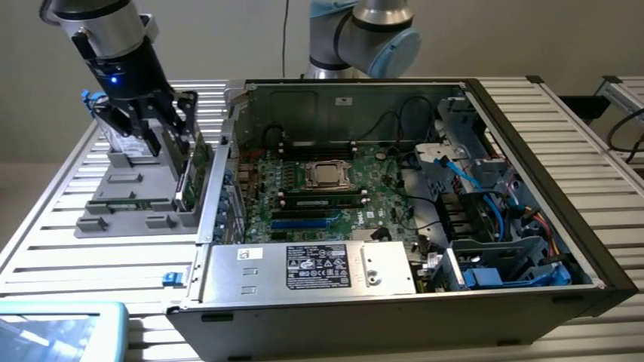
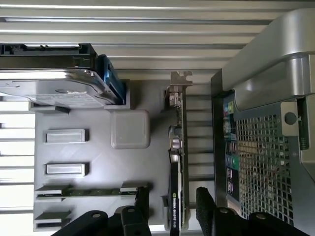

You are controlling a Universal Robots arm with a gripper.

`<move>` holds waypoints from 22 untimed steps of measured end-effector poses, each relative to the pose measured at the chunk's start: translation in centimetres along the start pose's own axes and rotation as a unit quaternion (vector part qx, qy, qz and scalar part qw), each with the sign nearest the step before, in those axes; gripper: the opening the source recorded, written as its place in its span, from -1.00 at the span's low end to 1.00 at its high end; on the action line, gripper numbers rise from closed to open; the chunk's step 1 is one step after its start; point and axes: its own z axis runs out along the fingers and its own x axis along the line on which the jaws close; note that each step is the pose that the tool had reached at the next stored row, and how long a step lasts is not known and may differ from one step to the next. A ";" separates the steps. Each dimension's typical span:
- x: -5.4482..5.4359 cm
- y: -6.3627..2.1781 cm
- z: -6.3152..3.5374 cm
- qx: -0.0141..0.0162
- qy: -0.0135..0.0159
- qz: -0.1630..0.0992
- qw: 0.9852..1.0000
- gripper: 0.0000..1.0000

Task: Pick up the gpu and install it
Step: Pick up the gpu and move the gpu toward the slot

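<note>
**A:** Where is the pincer (image 1: 166, 124)?

**B:** It points down over the grey tray (image 1: 121, 207), which lies on the slatted table (image 1: 60, 253) just beside the open case (image 1: 403, 309).

**A:** Wide or narrow?

**B:** Wide. The wrist view shows one of the black fingers (image 2: 205, 209) on each side of the gpu (image 2: 176, 147), and a strip of tray shows between each finger and the card. It holds nothing.

**A:** So the gpu is right under it?

**B:** Between the fingers, yes. It stands on edge in its slot in the tray. The near end lies in the pincer's gap, and the silver bracket (image 2: 179, 81) is at the end farthest from the pincer.

**A:** What is to either side?

**B:** Beyond one finger is the case's rear wall, with ports and mesh, close by. Beyond the other finger is the rest of the tray. A memory stick (image 2: 93, 191) lies in a narrow slot near that finger. Farther off, the hard drive (image 2: 49, 88) stands in its own slot, well apart from the gpu.

**A:** And inside the case?

**B:** The motherboard (image 1: 322, 188) lies flat in there, well away from the pincer.
</note>
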 end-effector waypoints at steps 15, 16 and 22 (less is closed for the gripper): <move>0.0 -0.25 2.45 -0.002 -0.002 -0.039 0.999 0.04; 0.0 -0.27 2.63 -0.002 -0.002 -0.039 0.999 0.04; 0.0 -0.34 3.60 -0.005 -0.003 -0.039 0.999 0.04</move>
